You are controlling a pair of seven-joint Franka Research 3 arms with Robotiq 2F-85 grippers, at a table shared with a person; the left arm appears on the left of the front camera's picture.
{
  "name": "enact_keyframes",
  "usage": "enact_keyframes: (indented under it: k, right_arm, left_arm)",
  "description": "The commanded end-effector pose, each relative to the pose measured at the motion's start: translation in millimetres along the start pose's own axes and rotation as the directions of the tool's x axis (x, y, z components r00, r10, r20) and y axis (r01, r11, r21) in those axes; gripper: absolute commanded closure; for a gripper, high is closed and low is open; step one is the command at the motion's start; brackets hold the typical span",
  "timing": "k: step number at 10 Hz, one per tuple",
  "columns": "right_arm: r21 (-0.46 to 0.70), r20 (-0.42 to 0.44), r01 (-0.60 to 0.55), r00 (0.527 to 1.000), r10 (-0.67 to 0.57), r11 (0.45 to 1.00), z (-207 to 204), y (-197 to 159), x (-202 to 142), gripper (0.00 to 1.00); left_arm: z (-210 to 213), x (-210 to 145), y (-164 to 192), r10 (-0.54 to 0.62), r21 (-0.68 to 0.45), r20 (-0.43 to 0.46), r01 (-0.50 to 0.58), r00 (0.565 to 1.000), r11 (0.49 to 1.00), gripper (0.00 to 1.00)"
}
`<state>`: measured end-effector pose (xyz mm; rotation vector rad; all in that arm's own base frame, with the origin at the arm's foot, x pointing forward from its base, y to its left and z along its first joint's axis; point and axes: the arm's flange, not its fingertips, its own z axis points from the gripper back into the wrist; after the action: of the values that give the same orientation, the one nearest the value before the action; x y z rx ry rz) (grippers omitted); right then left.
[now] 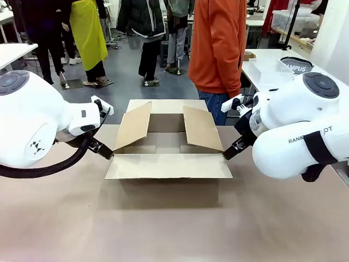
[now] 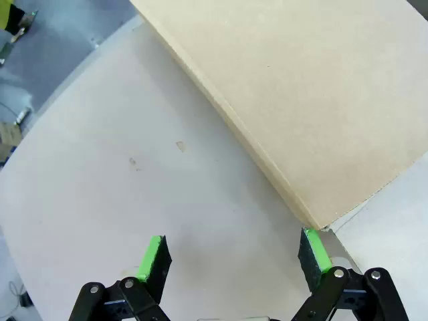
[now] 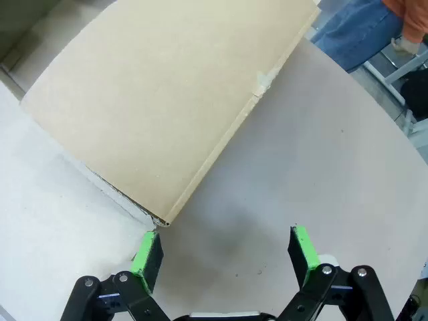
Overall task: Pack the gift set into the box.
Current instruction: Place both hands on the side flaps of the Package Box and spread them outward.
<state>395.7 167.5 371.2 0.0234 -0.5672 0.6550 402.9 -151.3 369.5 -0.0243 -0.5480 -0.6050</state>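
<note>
In the front view, the brown corrugated cardboard box [image 1: 169, 164] stands at the centre of the frame on the pale tabletop [image 1: 163, 229], its front and back flaps folded out and its side flaps leaning inward. The left tool [image 1: 104, 152] reaches in from the left to the far-left corner of the front flap [image 1: 169, 166], and the right tool [image 1: 230, 152] comes in from the right to the far-right corner. A person in an orange top [image 1: 218, 43] stands behind the box at upper centre.

In the left wrist view, the left tool [image 2: 234, 255] is spread wide with nothing between its green pads [image 2: 151, 257]. A box flap [image 2: 314, 100] fills the upper right, its corner just beside the right-hand pad.

In the right wrist view, the right tool [image 3: 224, 249] is likewise spread wide and grips nothing. A flap [image 3: 167, 100] fills the upper left, its corner just above the left-hand pad [image 3: 146, 253]
</note>
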Motion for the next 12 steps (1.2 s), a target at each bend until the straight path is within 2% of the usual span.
enact_keyframes:
  k: [1,12]
  right_arm:
    - [0.000,0.000,0.000,1.000,0.000,1.000,0.0,0.0,0.0,0.00]
    - [0.000,0.000,0.000,1.000,0.000,1.000,0.0,0.0,0.0,0.00]
  left_arm:
    - [0.4,0.5,0.0,0.000,0.001,0.003,0.000,1.000,1.000,0.00]
    - [0.4,0.5,0.0,0.000,0.001,0.003,0.000,1.000,1.000,0.00]
